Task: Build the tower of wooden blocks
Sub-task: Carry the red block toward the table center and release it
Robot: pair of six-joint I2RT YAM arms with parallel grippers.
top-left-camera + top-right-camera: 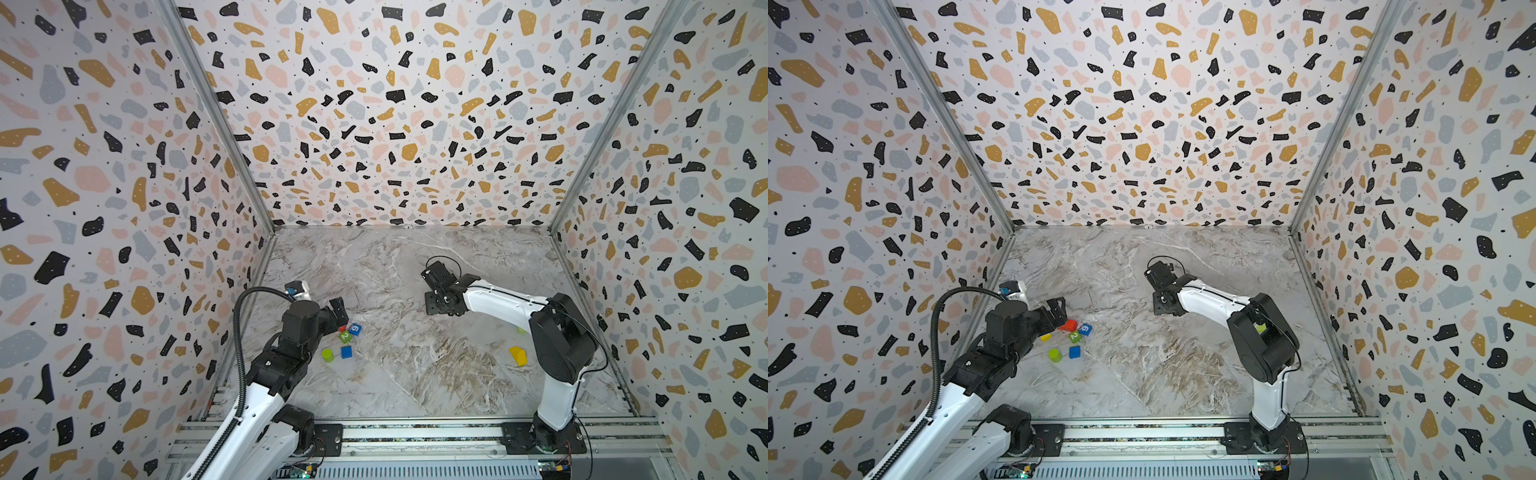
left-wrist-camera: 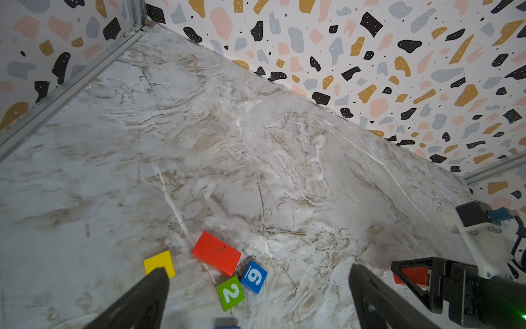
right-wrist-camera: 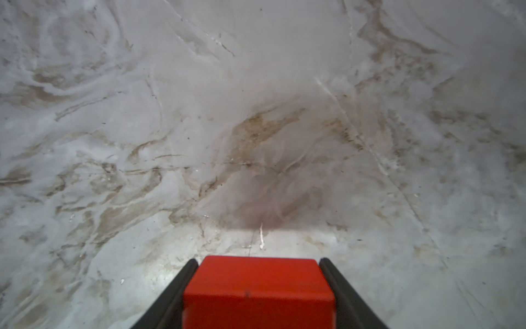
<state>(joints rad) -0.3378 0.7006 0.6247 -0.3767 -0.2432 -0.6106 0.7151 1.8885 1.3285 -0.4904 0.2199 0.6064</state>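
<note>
My right gripper (image 3: 258,261) is shut on a red slab (image 3: 258,287) and holds it low over the marble floor, mid-table (image 1: 434,305). In the left wrist view that slab (image 2: 412,275) shows between its fingers. My left gripper (image 2: 257,270) is open and hovers over a loose cluster: a second red slab (image 2: 216,253), a blue cube marked 9 (image 2: 254,277), a green cube marked 2 (image 2: 230,292) and a yellow cube (image 2: 159,262). In a top view a lime cylinder (image 1: 327,354) and a plain blue cube (image 1: 346,352) lie just nearer. No blocks are stacked.
A yellow wedge (image 1: 518,355) lies at the right beside the right arm's base link, with a lime piece (image 1: 520,330) partly hidden behind that arm. Patterned walls close in three sides. An aluminium rail (image 1: 415,432) runs along the front.
</note>
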